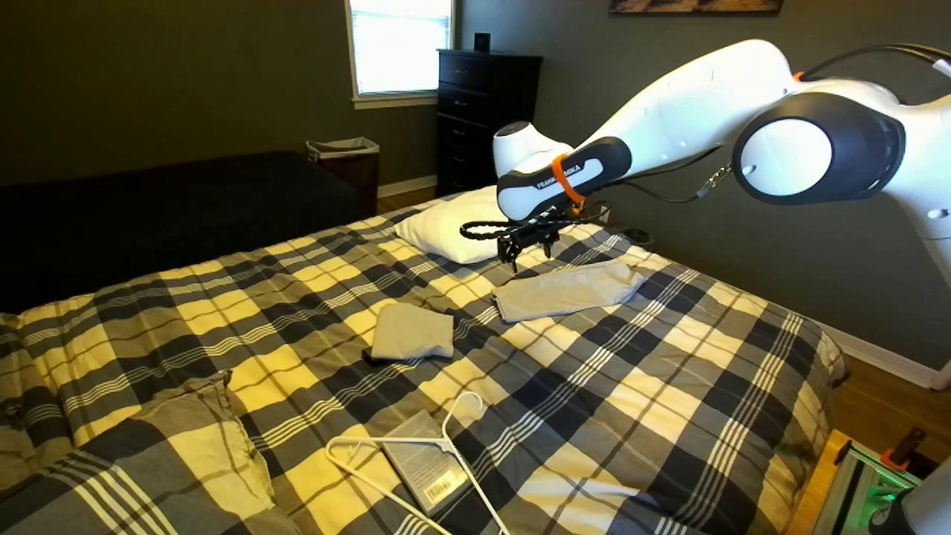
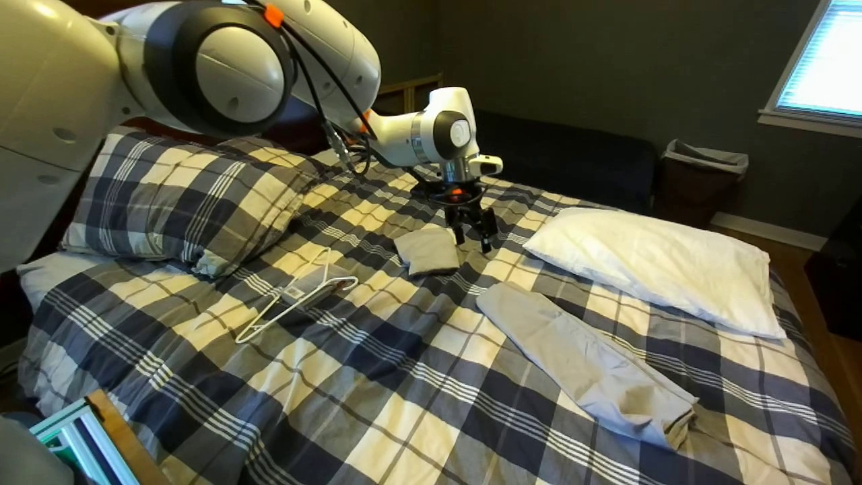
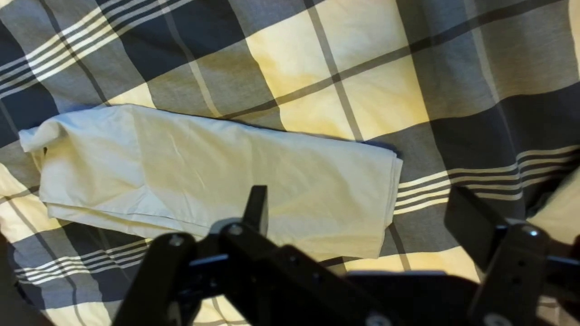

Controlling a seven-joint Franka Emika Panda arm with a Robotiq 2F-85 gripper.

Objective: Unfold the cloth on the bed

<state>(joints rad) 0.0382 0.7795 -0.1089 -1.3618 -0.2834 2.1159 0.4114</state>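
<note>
My gripper (image 3: pixel 362 206), spread and unladen, above the bed (image 1: pixel 631 416)

Gripper: one, black, mine. Fingers (image 3: pixel 257 210) wide apart along the bottom of the wrist view; I have hold of nothing. It hangs clear of the bed, near the middle of the frame in both exterior views.

Bed: one, plaid in yellow, white and dark grey, filling most of the frame in both exterior views.

Long cloth (image 2: pixel 579 357): one, grey, folded into a strip, flat on the bed; lower right of the frame in an exterior view. In the wrist view it runs from near the left edge to right of centre, its left end rumpled.

Square cloth (image 1: pixel 412 332): one, grey, folded, on the bed, apart from the long cloth; near centre in both exterior views.

White pillow (image 2: pixel 653 263): one, right of the frame in an exterior view, near the long cloth.

Hanger (image 1: pixel 448 446): one, white, bottom middle in an exterior view, lying across a grey box or book (image 1: pixel 427 472); which, I cannot tell.
</note>
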